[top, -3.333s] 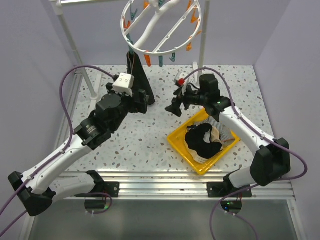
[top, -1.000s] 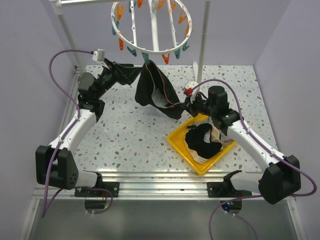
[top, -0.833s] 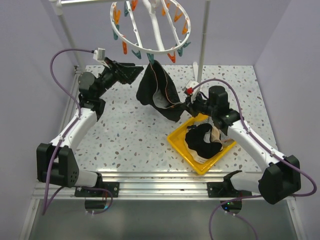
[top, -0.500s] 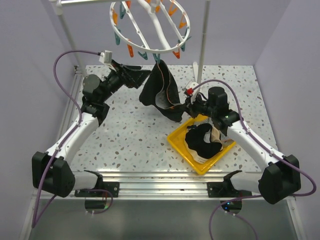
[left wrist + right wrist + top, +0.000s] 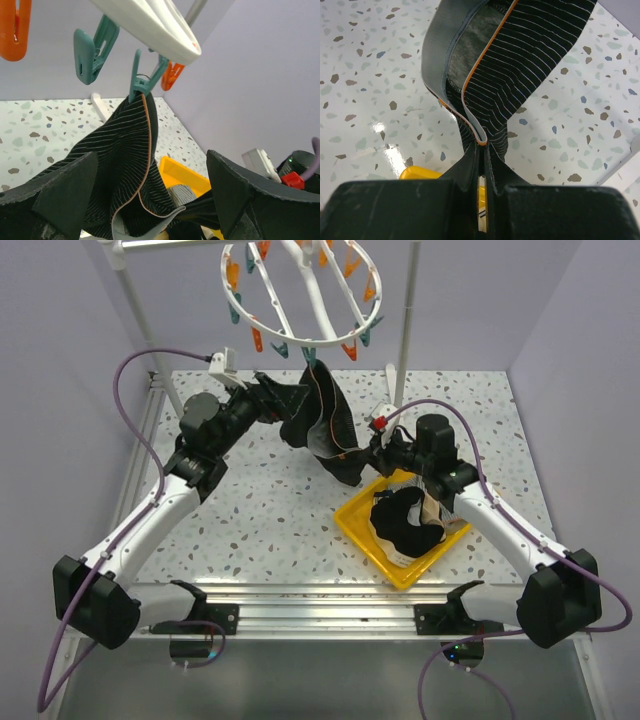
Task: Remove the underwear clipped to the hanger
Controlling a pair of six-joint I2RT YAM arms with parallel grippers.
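The hanger [image 5: 262, 303], a white ring with orange and teal pegs, hangs at the back. One black pinstriped underwear [image 5: 322, 420] with orange trim dangles from a teal peg [image 5: 142, 83]. My right gripper [image 5: 372, 454] is shut on its lower corner, and the pinch shows in the right wrist view [image 5: 482, 145]. The left gripper [image 5: 284, 398] is wide open, its fingers either side of the cloth [image 5: 117, 160] below the peg, not touching it. More underwear [image 5: 403, 518], black and beige, lies in the yellow tray [image 5: 362, 538].
A white upright pole [image 5: 405, 320] stands just right of the hanger and another [image 5: 148, 330] rises at the back left. The yellow tray sits under the right arm. Purple walls close in the speckled table [image 5: 270, 510] on three sides.
My left gripper has swung right to the hanging underwear and closed very slightly. The hanger ring has turned and tilted. The right gripper has closed on the underwear.
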